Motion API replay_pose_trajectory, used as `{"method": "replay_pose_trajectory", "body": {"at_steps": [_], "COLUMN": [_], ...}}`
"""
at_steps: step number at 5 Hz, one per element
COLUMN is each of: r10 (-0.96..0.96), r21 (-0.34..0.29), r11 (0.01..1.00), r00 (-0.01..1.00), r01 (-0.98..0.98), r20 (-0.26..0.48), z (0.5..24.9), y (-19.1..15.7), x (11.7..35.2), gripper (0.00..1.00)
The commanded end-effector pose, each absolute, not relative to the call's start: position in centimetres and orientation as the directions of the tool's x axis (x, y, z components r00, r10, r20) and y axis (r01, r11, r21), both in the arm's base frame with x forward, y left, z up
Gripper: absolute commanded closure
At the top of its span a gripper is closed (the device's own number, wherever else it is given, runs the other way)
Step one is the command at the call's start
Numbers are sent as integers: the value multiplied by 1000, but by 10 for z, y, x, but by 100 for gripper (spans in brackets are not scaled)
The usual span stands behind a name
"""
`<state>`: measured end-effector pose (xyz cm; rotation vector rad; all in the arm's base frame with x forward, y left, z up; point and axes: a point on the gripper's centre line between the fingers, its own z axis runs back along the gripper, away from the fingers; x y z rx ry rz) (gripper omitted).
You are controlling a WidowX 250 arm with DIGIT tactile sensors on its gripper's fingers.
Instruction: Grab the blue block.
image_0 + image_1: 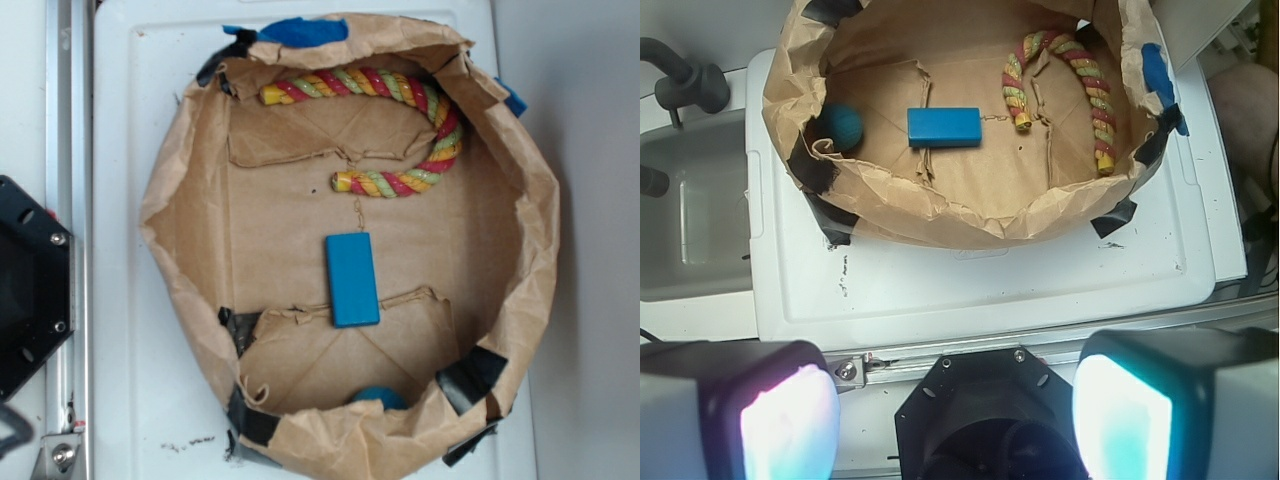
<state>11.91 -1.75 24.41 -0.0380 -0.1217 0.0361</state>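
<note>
The blue block (352, 280) lies flat in the middle of the brown paper bag (520, 270), on the white worktop (130, 120). The striped rope (400, 120) curls near the top. The hand (955, 420) is open, low in the wrist view, far from the block.
</note>
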Motion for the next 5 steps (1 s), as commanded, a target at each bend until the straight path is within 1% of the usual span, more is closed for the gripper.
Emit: {"method": "replay_pose_trajectory", "body": {"at_steps": [1, 2, 3, 4, 5], "r10": [38, 108, 167, 192, 352], "r21": [-40, -91, -98, -94, -120], "r11": [999, 991, 983, 979, 935], "r00": [992, 980, 973, 968, 916], "r01": [-34, -94, -152, -179, -334], "r20": [121, 165, 160, 159, 194], "z": [244, 252, 251, 244, 235], "y": [-18, -14, -5, -4, -20], "x": [119, 169, 219, 232, 235], "gripper": [0, 0, 0, 0, 0]}}
